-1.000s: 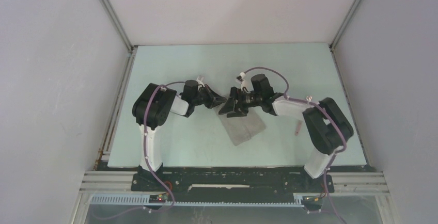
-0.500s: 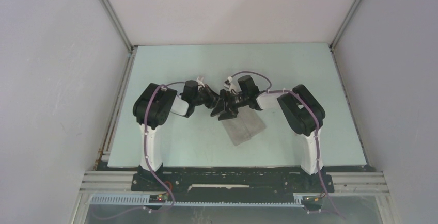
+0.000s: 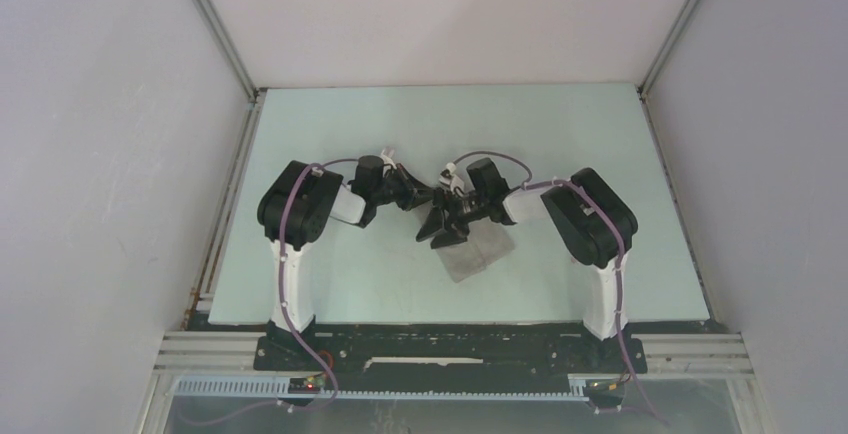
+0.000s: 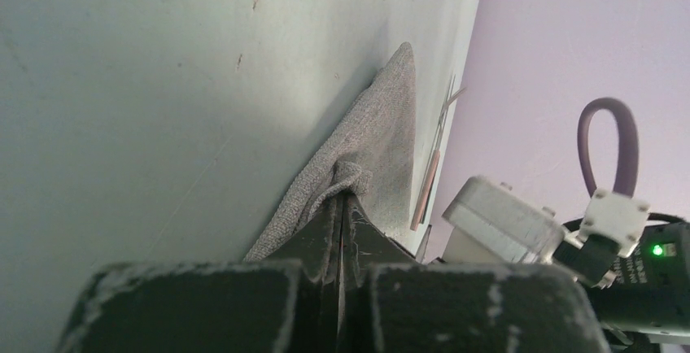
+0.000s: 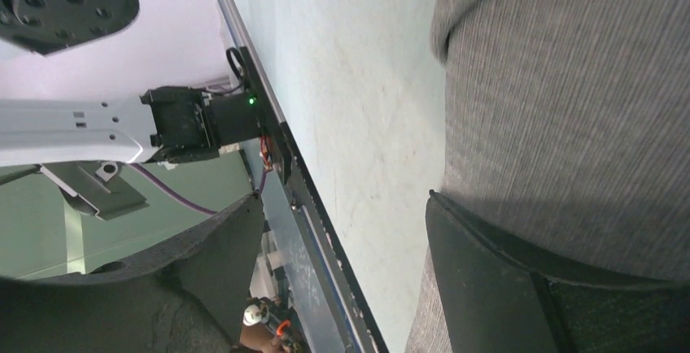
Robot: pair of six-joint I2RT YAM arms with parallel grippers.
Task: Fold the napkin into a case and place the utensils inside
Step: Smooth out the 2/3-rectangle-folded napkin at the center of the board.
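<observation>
The taupe-grey napkin point(image 3: 478, 254) lies flat as a folded strip in the middle of the table. My left gripper point(image 3: 422, 197) is shut on its far left corner, and the cloth point(image 4: 382, 125) bunches at the closed tips point(image 4: 342, 197). My right gripper point(image 3: 440, 232) stands open over the napkin's left edge. In the right wrist view one finger point(image 5: 480, 280) rests over the cloth point(image 5: 569, 101) and the other point(image 5: 216, 247) is off it, with bare table between them. Beyond the napkin lie the utensils, a pale pink handle point(image 4: 428, 186) and thin metal point(image 4: 446, 109); the right arm hides them from above.
The pale green table point(image 3: 330, 134) is closed in by white walls at the back and both sides. Its near edge carries a black rail point(image 5: 309, 198). The right arm's wrist block point(image 4: 504, 223) sits close beside my left gripper.
The right arm has swung left and folded in, bringing its open gripper down over the napkin's left edge and covering the pink utensil. The left gripper has kept its hold in place.
</observation>
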